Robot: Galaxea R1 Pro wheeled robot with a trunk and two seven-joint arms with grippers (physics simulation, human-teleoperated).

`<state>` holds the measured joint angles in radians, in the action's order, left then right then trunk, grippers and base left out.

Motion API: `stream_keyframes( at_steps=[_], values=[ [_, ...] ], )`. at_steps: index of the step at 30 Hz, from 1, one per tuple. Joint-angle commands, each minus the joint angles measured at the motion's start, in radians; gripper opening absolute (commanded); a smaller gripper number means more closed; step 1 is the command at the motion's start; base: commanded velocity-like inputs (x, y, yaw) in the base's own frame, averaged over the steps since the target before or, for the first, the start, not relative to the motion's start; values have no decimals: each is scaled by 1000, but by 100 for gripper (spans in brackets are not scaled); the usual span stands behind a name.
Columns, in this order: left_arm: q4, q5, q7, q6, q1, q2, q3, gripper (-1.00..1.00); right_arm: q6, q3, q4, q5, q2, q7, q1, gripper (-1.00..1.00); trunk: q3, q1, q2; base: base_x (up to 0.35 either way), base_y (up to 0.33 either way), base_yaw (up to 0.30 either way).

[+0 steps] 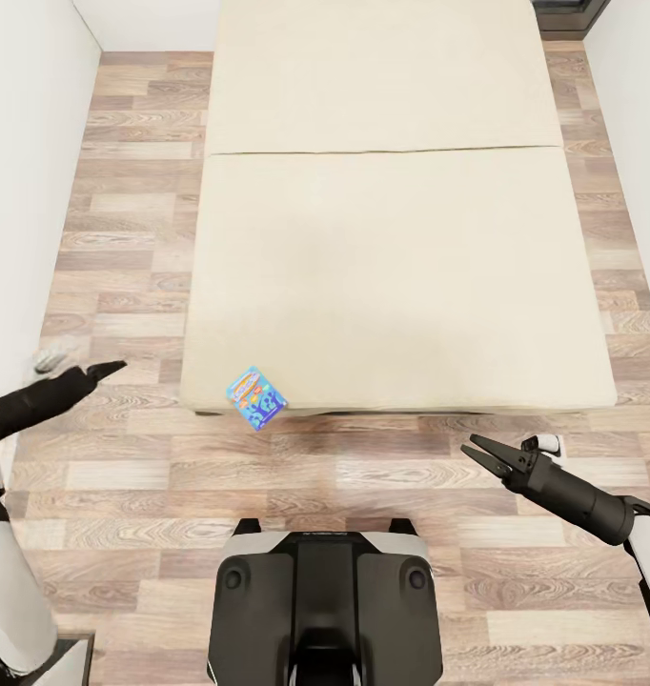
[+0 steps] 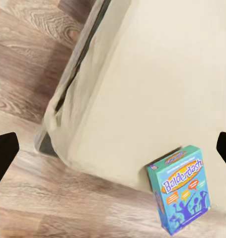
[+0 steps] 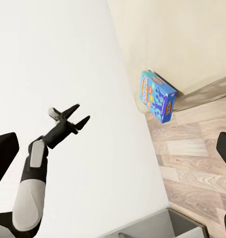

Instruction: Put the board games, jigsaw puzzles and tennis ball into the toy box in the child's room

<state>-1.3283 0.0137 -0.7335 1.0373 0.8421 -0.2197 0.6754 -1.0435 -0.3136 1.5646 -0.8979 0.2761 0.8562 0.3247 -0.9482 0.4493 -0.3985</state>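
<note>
Wood-plank flooring (image 1: 125, 457) is surrounding the bed (image 1: 392, 267); the light-blue board game (image 1: 256, 397) is resting at its near corner; I am holding my left gripper (image 1: 106, 368) and right gripper (image 1: 482, 455) spread, grasping nothing.

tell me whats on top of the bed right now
One board game, light blue, lies at the bed's near left corner, poking over the edge. The rest of the cream top is bare; nothing covers any part.

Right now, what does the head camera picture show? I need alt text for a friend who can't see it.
A small light-blue board game lies at the near edge of a large cream bed, overhanging the wood-plank floor. The robot's left gripper and open right gripper reach forward on either side, both empty.
</note>
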Motion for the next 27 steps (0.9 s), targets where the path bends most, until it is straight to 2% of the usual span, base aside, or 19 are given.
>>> stream_keyframes(
  at_steps=[1,2,3,5,6,9,13,17,22,27],
  values=[
    [13,6,-60,10,-14,-20,19,100,-4,-1,0,4,0,5,0,100,-1,1,-2,0,0,0],
    [27,5,-112,10,-29,-38,33,100,-4,-1,0,4,0,6,0,100,-1,1,-2,0,0,0],
    [57,4,-210,10,-57,-72,58,100,0,-1,0,4,0,5,0,100,-1,1,-2,0,0,0],
    [91,3,-294,10,-83,-100,75,100,7,-1,0,4,0,5,0,100,-1,1,-2,0,0,0],
    [123,1,-362,10,-107,-119,88,100,16,-1,0,4,0,5,0,100,-1,1,-2,0,0,0],
    [178,0,-448,10,-145,-139,102,100,31,0,0,4,0,4,0,100,-1,1,-2,0,0,0],
    [241,4,-498,7,-194,-144,109,100,39,1,0,19,-1,-22,0,100,-1,1,-2,0,0,0],
    [265,3,-508,-4,-232,-137,111,100,41,3,0,31,-1,-58,0,100,-1,1,-2,0,0,0],
    [274,6,-516,-57,-272,-135,115,100,43,7,0,37,-3,-99,0,100,-1,1,-2,0,0,0],
    [275,8,-526,-78,-284,-134,128,100,43,7,0,39,-27,-150,0,100,-1,1,-2,0,0,0]
  ],
)
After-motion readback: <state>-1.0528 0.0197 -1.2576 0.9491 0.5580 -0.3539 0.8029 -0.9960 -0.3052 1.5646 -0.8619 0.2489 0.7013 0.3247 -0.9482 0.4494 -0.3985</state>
